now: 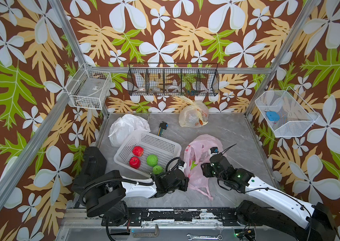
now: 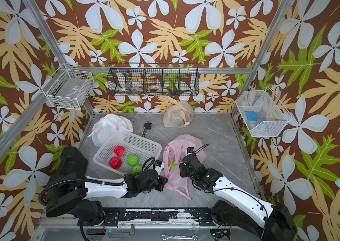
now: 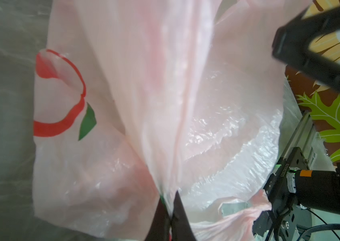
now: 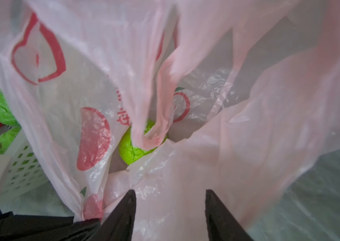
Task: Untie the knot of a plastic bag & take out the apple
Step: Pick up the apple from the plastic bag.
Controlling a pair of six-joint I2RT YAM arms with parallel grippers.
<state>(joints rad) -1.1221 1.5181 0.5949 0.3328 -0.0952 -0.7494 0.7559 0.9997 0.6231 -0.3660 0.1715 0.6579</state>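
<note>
The left arm (image 1: pixel 135 188) has its jaws clamped on the 9 o'clock rim of the pink plastic bag (image 1: pixel 206 141), apparently holding its mouth open so the right arm (image 1: pixel 267 191), jaws apart above it, can reach the green apple (image 4: pixel 132 149) lying inside.

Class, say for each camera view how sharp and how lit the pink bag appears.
In both top views, even light, sharp, no harsh shadows around the pink bag. Left wrist view: bag close to the lens, smeared, white glints on its creases. Right wrist view: hanging handle blurred, green apple fairly clear.
</note>
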